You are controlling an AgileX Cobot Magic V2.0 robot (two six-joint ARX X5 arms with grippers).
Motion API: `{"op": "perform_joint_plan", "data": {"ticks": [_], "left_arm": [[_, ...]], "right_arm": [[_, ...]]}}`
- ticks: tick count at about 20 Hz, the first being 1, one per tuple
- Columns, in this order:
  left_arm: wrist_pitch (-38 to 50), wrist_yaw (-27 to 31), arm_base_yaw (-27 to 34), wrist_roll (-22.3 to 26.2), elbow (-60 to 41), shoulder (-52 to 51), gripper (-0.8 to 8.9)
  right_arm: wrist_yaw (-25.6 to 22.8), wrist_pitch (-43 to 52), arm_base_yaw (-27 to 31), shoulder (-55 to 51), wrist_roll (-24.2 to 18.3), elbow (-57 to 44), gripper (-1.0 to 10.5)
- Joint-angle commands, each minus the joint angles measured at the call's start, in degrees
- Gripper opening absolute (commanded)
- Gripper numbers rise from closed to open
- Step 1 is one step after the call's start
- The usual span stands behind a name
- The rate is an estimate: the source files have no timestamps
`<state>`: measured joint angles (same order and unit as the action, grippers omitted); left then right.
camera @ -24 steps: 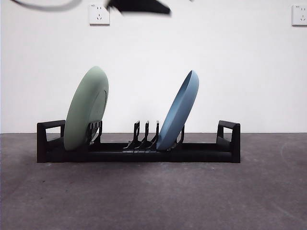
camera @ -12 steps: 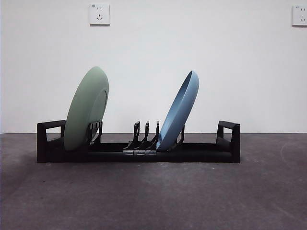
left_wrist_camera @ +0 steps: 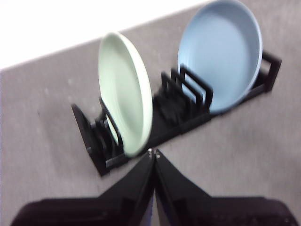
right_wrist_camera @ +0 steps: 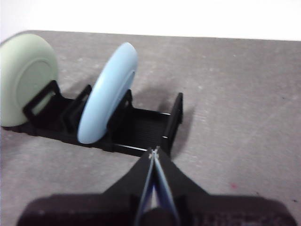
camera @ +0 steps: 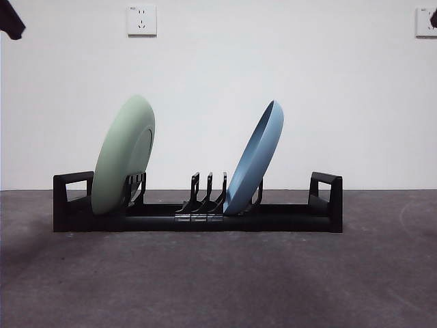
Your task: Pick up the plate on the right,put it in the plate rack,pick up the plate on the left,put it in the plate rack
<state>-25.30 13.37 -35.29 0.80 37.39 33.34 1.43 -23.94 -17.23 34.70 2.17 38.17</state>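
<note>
The long black plate rack (camera: 198, 217) lies across the table with a boxy loop handle at each end. A pale green plate (camera: 123, 157) leans in the prongs near its left end, and a blue plate (camera: 255, 158) leans in the prongs right of the middle. Both plates also show in the left wrist view, green (left_wrist_camera: 124, 92) and blue (left_wrist_camera: 221, 52), and in the right wrist view, green (right_wrist_camera: 26, 75) and blue (right_wrist_camera: 107, 94). My left gripper (left_wrist_camera: 154, 153) is shut and empty, held back above the green plate's end. My right gripper (right_wrist_camera: 154, 152) is shut and empty near the rack's right handle (right_wrist_camera: 173, 121).
A grey table top (camera: 218, 273) runs in front of the rack, and a white wall with two sockets (camera: 141, 20) stands behind. A black arm tip (camera: 10, 20) shows at the top left corner, another at the top right corner (camera: 433, 19).
The dark arm that blurred across the top of the front view a second ago has gone; only black tips show at the top corners now. Plates and rack have not moved.
</note>
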Motion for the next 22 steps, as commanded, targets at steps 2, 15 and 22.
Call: {"op": "perform_joint_plan", "data": {"ticks": [2,15,22], "left_arm": [[1.22,0.02,0.11,-1.16,0.15,-0.28,-0.04],[0.44,0.33,0.13,2.03,0.17,1.40,-0.04],[7.39,-7.28,11.41,5.27,-6.54,-9.11,-0.04]], "right_arm": [[-1.81,0.39,0.02,1.62,3.69,-0.68,0.1],[-1.81,-0.13,0.02,3.08,3.74,-0.66,0.1],[-1.84,-0.13,0.02,3.13,3.74,-0.66,0.1]]}}
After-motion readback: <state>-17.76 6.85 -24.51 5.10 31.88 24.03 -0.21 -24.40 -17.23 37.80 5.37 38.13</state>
